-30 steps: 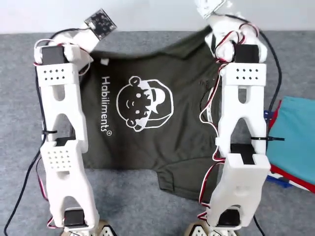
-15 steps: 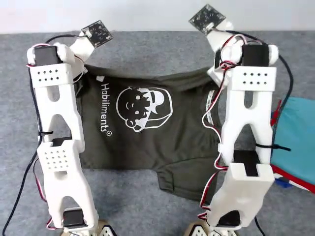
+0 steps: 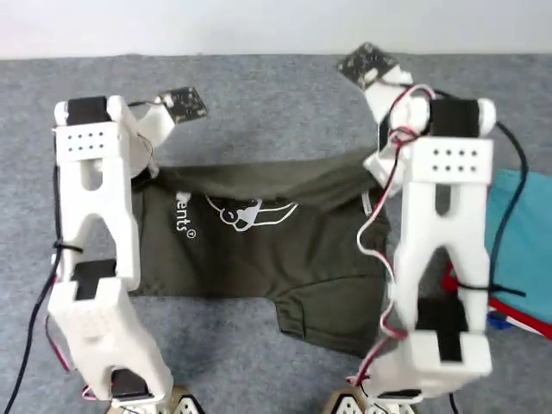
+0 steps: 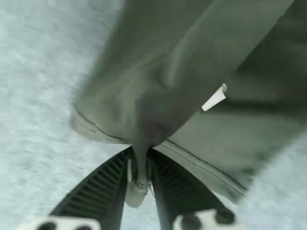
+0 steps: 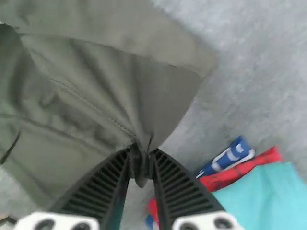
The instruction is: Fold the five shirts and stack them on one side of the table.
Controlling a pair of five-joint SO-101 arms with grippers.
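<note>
An olive-green shirt (image 3: 285, 250) with a white cartoon print lies on the grey table, its far edge lifted and rolled toward the near side so the print is half hidden. My left gripper (image 4: 139, 165) is shut on the shirt's far left edge (image 4: 144, 110). My right gripper (image 5: 140, 165) is shut on the far right edge of the shirt (image 5: 110, 96). In the high view both arms stand over the shirt's sides, the left one (image 3: 90, 198) and the right one (image 3: 444, 224).
A stack of folded shirts (image 3: 522, 250), teal on top with red and blue beneath, lies at the table's right side, also seen in the right wrist view as folded shirts (image 5: 240, 191). Bare grey table (image 3: 259, 103) stretches beyond the olive shirt.
Both grippers have pulled the shirt's far edge toward the near side, folding it over; the print is now half covered. Both arms drew back.
</note>
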